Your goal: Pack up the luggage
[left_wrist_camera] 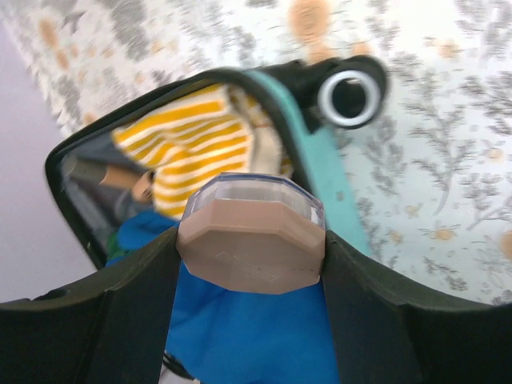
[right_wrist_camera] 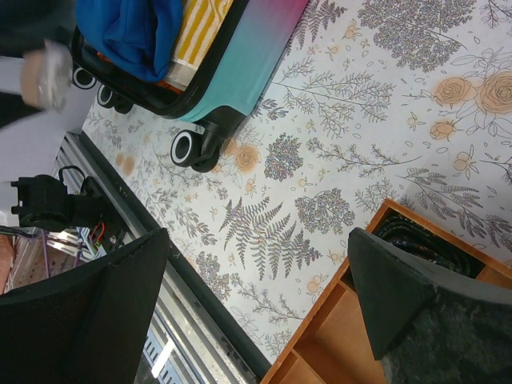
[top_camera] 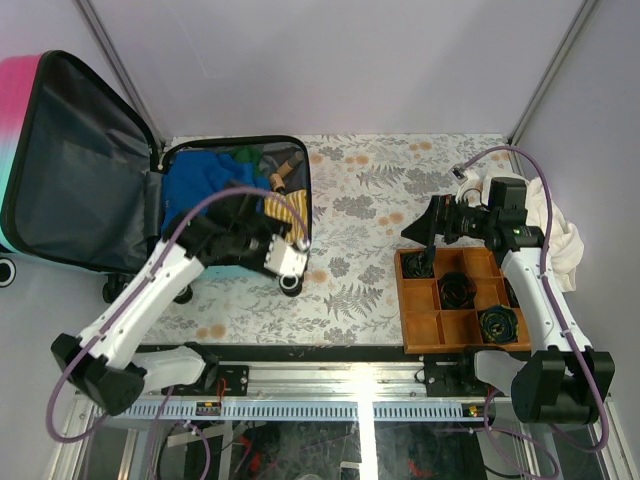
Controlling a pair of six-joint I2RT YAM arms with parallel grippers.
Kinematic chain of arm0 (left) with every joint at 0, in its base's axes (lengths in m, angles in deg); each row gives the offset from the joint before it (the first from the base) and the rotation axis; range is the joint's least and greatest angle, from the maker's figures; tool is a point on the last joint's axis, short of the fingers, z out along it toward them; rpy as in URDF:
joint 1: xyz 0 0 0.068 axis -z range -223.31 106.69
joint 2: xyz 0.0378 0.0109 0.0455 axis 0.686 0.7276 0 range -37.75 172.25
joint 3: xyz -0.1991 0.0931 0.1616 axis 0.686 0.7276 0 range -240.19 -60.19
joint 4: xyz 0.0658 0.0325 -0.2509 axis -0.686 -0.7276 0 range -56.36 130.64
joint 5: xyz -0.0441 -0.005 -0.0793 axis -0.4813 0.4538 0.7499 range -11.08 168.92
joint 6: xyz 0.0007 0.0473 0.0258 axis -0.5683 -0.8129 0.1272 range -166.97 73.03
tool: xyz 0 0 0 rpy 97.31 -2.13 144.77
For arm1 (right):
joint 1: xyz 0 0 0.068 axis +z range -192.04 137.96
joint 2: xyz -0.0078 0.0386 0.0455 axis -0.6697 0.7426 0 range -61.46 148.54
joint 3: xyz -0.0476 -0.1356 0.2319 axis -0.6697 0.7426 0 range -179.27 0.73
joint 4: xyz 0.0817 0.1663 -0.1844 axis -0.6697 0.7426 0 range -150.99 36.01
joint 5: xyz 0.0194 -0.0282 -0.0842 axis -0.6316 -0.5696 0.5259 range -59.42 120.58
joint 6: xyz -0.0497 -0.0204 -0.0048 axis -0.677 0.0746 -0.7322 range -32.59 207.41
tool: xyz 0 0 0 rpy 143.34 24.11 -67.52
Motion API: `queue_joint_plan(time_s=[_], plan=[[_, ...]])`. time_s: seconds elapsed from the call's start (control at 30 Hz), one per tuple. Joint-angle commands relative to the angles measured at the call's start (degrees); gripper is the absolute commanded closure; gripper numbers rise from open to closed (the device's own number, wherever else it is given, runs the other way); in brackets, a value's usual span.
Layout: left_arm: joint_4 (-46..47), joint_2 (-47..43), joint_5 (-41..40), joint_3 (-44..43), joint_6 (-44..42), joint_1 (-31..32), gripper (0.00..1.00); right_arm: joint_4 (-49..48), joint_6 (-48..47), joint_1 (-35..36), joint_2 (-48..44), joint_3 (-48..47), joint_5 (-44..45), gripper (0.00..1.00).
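Your left end effector (left_wrist_camera: 250,260) pinches a tan-lidded jar (left_wrist_camera: 251,244) over the near corner of the open luggage (top_camera: 80,160) at the desk's (top_camera: 380,200) left, while the right end effector (right_wrist_camera: 260,276) hangs spread, so if you release here the jar may roll off the heaped clothes (left_wrist_camera: 240,340).

luggage (top_camera: 90,160): lid cut off by left edge;
dark coils (top_camera: 459,288): too small to identify;
left gripper (right_wrist_camera: 36,78), jar (right_wrist_camera: 43,72): blurred in right wrist view

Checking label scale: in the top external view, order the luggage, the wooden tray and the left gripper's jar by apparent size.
1. luggage, lying open, clearly largest
2. wooden tray
3. jar, smallest, partly covered by the left gripper
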Motion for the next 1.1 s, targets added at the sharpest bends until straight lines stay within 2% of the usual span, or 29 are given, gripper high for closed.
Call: queue_joint_plan(time_s=[0.0, 0.17, 0.37, 0.57, 0.73, 0.93, 1.07], plan=[[1.6, 9.2, 6.4, -12.0, 5.2, -7.0, 0.61, -2.2, 0.3, 0.4, -1.8, 0.2, -1.8, 0.0], [1.5, 25.2, 10.5, -28.0, 8.4, -13.6, 0.6, -1.9, 0.5, 0.5, -2.3, 0.2, -2.4, 0.0], [3.4, 42.2, 10.1, -43.4, 13.5, -15.5, 0.6, -2.0, 1.3, 0.5, -1.8, -0.3, -3.2, 0.0], [10.4, 51.6, 6.0, -47.4, 15.4, -16.7, 0.6, -2.0, 1.5, 0.5, -1.6, -0.4, -3.4, 0.0], [11.7, 57.9, 4.1, -51.8, 14.0, -18.1, 0.6, -2.1, 1.2, 0.4, -1.6, 0.0, -3.2, 0.0], [13.4, 61.9, 3.7, -53.0, 13.6, -20.1, 0.59, -2.2, 1.0, 0.4, -1.0, 0.0, -3.2, 0.0], [14.5, 62.5, 3.6, -52.3, 15.3, -20.2, 0.53, -2.5, 1.0, 0.5, -0.6, 0.1, -3.2, 0.0]])
